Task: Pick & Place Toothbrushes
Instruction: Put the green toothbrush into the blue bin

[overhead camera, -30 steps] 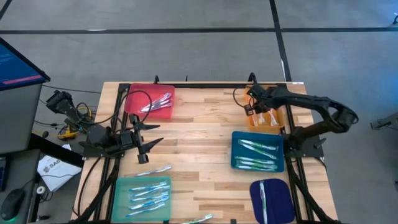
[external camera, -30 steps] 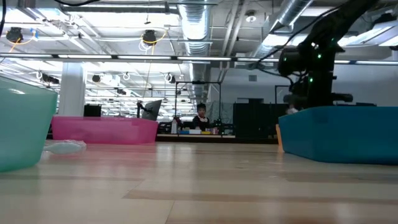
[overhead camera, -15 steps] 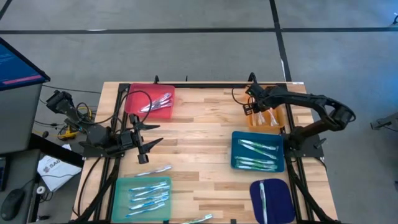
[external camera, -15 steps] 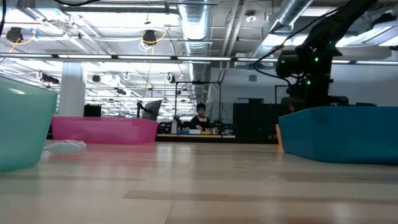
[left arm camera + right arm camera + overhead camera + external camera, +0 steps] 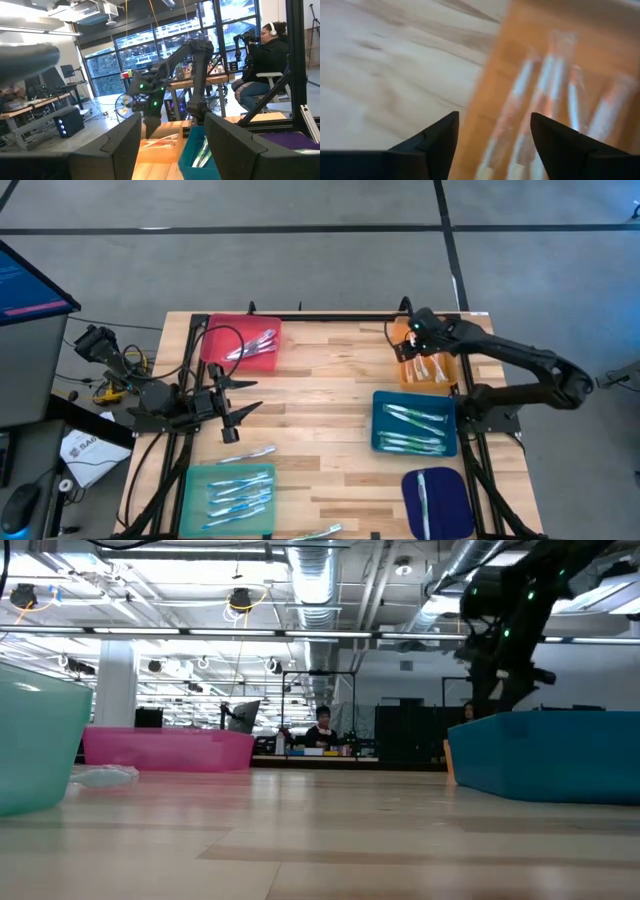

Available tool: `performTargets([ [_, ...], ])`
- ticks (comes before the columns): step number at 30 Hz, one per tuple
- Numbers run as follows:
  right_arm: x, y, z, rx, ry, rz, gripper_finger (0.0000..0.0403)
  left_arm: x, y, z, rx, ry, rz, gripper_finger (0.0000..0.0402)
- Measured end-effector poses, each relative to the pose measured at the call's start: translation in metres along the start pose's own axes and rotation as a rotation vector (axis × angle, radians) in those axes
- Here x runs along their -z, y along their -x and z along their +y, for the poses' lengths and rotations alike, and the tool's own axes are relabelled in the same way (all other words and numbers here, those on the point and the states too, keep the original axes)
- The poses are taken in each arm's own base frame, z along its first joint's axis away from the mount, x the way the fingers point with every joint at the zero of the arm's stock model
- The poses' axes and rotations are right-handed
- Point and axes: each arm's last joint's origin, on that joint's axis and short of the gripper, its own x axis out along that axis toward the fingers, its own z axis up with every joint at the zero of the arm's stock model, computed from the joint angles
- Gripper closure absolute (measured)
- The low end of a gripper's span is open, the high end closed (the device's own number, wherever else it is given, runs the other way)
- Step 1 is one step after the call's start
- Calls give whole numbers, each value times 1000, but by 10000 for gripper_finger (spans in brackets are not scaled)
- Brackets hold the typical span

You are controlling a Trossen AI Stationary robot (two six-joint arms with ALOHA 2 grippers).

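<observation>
Toothbrushes lie in several trays: pink [image 5: 243,345], orange [image 5: 428,368], blue [image 5: 412,424], teal [image 5: 230,496] and navy [image 5: 437,501]. One toothbrush [image 5: 247,453] lies loose on the table above the teal tray, and another [image 5: 318,531] lies at the near edge. My right gripper [image 5: 410,340] hangs open above the orange tray's far left part, with nothing between its fingers [image 5: 492,145]. The orange tray's toothbrushes [image 5: 547,100] show below it. My left gripper [image 5: 250,395] waits open at the table's left, pointing toward the right.
The pink tray [image 5: 165,748], the blue tray [image 5: 545,755] and the teal tray [image 5: 40,745] stand as walls at table height. Black cables [image 5: 215,345] loop beside the pink tray. Bare wood lies in the table's middle [image 5: 320,410]. A person sits in the room behind [image 5: 265,60].
My right gripper has risen from low over the orange tray and drifted a little toward the table's far edge, carrying nothing. The toothbrushes in the orange tray have stayed where they were.
</observation>
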Motion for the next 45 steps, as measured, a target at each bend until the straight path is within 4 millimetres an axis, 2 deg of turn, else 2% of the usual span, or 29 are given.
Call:
performTargets([
  [9, 14, 54, 15, -233, 85, -16, 176, 0, 0, 0, 3, -3, -1, 190],
  [17, 30, 108, 33, -534, 114, -53, 195, 0, 0, -1, 22, 26, -9, 190],
  [24, 59, 133, 62, -760, 126, 25, 210, -2, 0, -3, 112, 105, -43, 190],
  [30, 101, 136, 98, -783, 174, 215, 229, 1, -1, -10, 205, 163, -50, 190],
  [38, 180, 134, 144, -715, 119, 524, 251, 7, -4, -19, 237, 185, -21, 190],
  [45, 251, 152, 161, -562, 39, 716, 277, 6, -2, -23, 322, 261, -28, 190],
])
